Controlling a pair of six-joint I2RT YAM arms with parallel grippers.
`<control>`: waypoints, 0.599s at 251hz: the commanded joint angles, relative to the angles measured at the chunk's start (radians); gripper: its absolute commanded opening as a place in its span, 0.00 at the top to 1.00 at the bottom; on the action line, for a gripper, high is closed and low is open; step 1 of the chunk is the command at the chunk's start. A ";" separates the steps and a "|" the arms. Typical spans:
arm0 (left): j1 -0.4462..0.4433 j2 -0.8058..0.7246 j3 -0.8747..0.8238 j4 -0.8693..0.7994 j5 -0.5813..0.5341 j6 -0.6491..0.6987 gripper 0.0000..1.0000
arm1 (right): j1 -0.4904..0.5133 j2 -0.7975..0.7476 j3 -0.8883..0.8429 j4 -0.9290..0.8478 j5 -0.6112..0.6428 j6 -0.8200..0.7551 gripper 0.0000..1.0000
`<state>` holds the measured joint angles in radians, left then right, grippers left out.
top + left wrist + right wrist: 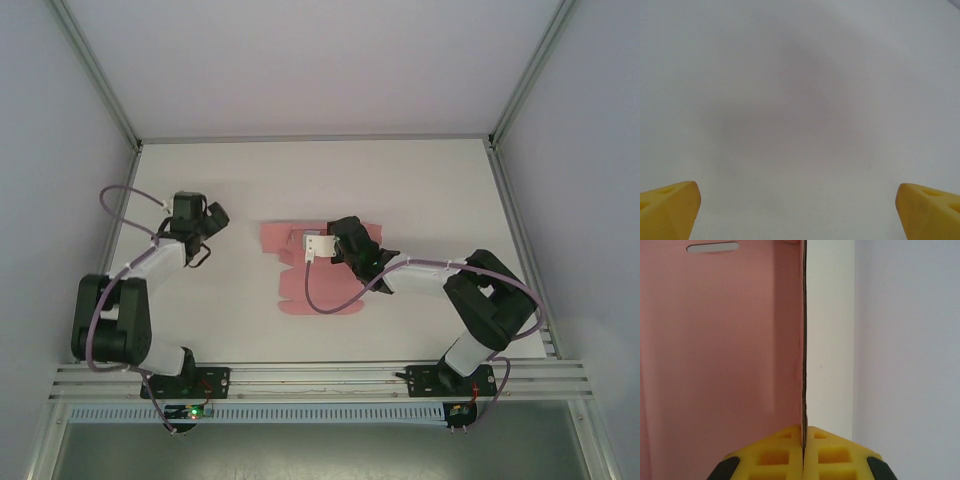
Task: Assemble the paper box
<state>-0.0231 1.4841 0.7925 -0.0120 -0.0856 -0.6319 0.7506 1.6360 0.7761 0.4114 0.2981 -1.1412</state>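
The paper box [300, 292] is a partly folded pink die-cut sheet lying in the middle of the white table. My right gripper [340, 243] hangs over its far right part. In the right wrist view its yellow fingers [775, 455] are shut on a raised edge of the pink card [720, 350], which runs edge-on as a thin dark line up from the right gripper [803, 440]. A slot [712, 247] is cut near the card's far end. My left gripper [203, 225] stands open to the left of the sheet, apart from it. Under the left gripper [797, 190] there is bare table.
The white table [430, 190] is walled by pale enclosure panels with metal posts at the back corners. An aluminium rail [320, 378] carrying both arm bases runs along the near edge. Purple cables loop off both arms.
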 commanded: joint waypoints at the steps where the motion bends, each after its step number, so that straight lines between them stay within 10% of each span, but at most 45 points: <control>1: 0.008 0.086 0.085 0.087 0.130 0.068 0.00 | 0.000 0.027 0.028 -0.037 -0.023 0.000 1.00; 51: -0.006 0.216 0.166 0.087 0.445 0.185 0.02 | 0.000 0.036 0.031 -0.024 -0.013 0.007 1.00; 150: -0.103 0.190 0.072 0.116 0.635 0.261 0.17 | -0.003 0.024 0.035 -0.021 -0.017 0.028 1.00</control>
<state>-0.1074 1.7157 0.9287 0.0494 0.4255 -0.4065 0.7498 1.6543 0.7902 0.4084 0.2947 -1.1324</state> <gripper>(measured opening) 0.835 0.049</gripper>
